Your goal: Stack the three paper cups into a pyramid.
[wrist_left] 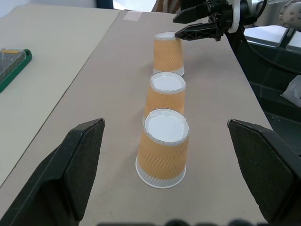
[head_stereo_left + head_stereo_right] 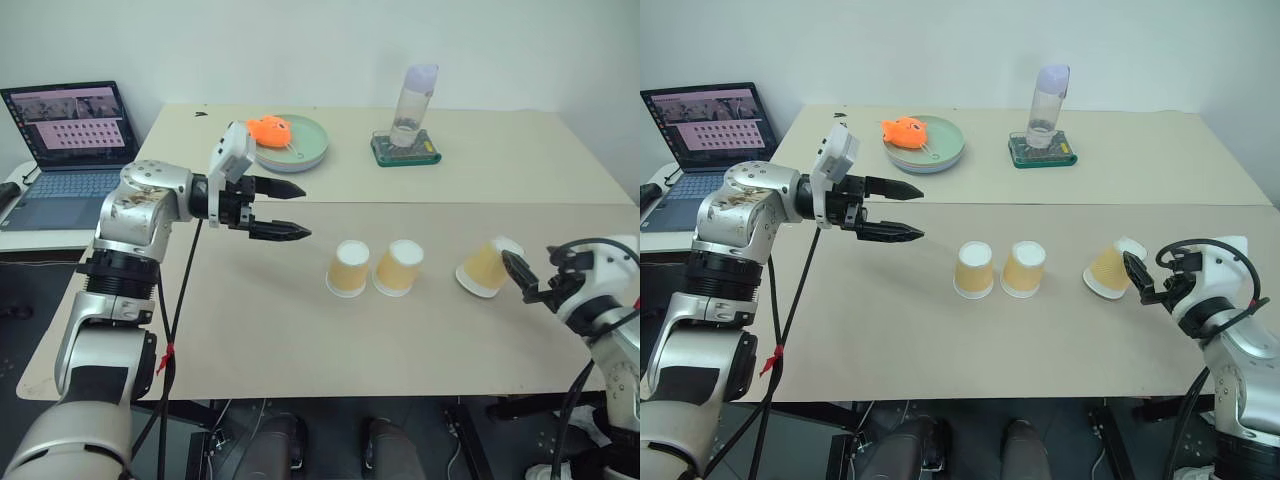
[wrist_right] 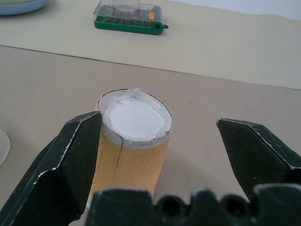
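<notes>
Three tan paper cups stand mouth down in a row on the table. The left cup (image 2: 349, 268) and the middle cup (image 2: 398, 267) are upright, close together. The right cup (image 2: 484, 268) leans, its white base tipped toward my right gripper (image 2: 535, 275). That gripper is open and level, and the cup (image 3: 133, 141) sits ahead of its fingers, close to the tip of one finger (image 3: 70, 160). My left gripper (image 2: 306, 210) hangs open above the table, left of the row, pointing along it with nothing between its fingers. In the left wrist view the nearest cup (image 1: 163, 148) stands ahead of it.
At the back of the table stand a green plate (image 2: 310, 148) with an orange toy (image 2: 268, 130) and a clear bottle (image 2: 415, 100) on a green base. A laptop (image 2: 70, 140) sits on a side table at the left. A seam (image 2: 450, 203) crosses the table behind the cups.
</notes>
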`<state>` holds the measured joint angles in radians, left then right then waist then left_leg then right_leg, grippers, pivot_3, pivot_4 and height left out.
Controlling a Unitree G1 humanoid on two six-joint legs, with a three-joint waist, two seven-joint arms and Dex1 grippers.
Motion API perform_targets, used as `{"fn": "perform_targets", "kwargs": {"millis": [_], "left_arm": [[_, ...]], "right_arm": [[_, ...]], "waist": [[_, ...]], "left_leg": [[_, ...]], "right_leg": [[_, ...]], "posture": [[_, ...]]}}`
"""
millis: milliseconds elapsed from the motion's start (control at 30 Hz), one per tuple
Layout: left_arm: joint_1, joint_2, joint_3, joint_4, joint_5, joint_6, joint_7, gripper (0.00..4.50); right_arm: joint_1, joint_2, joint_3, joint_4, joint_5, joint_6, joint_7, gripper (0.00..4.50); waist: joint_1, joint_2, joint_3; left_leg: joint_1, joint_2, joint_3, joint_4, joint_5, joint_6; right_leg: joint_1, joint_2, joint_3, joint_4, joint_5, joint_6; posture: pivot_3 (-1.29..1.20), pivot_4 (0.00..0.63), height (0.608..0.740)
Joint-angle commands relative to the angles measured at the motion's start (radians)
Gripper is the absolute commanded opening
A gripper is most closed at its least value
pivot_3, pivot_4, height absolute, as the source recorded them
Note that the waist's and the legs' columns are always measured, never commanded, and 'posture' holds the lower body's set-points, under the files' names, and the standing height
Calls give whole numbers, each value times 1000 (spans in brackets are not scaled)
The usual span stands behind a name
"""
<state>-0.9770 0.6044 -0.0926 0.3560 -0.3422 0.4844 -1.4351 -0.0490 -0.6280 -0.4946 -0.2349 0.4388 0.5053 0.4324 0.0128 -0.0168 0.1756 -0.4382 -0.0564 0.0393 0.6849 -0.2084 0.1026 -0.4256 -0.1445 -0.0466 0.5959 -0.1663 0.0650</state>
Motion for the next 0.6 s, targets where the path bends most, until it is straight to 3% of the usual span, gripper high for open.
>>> {"fn": "perform_targets", "kwargs": {"millis": [33, 333, 600], "left_arm": [[-14, 13, 6, -25, -4, -9, -1, 4446], [-13, 9, 2, -23, -5, -10, 0, 4446], [-8, 13, 3, -30, -8, -7, 3, 4446]], "right_arm": [[30, -24, -76, -109, 35, 34, -12, 4500], [80, -26, -139, -239, 90, 126, -29, 4500], [281, 15, -137, -380, 138, 196, -14, 4500]], "waist": [[0, 0, 0], [1, 0, 0], [8, 0, 0]], "left_leg": [[0, 0, 0, 0, 0, 0], [0, 0, 0, 0, 0, 0], [0, 0, 0, -1, 0, 0]], "right_leg": [[0, 0, 0, 0, 0, 0], [0, 0, 0, 0, 0, 0], [0, -1, 0, 0, 0, 0]], "posture": [[0, 150, 740], [0, 150, 740], [0, 150, 740]]}}
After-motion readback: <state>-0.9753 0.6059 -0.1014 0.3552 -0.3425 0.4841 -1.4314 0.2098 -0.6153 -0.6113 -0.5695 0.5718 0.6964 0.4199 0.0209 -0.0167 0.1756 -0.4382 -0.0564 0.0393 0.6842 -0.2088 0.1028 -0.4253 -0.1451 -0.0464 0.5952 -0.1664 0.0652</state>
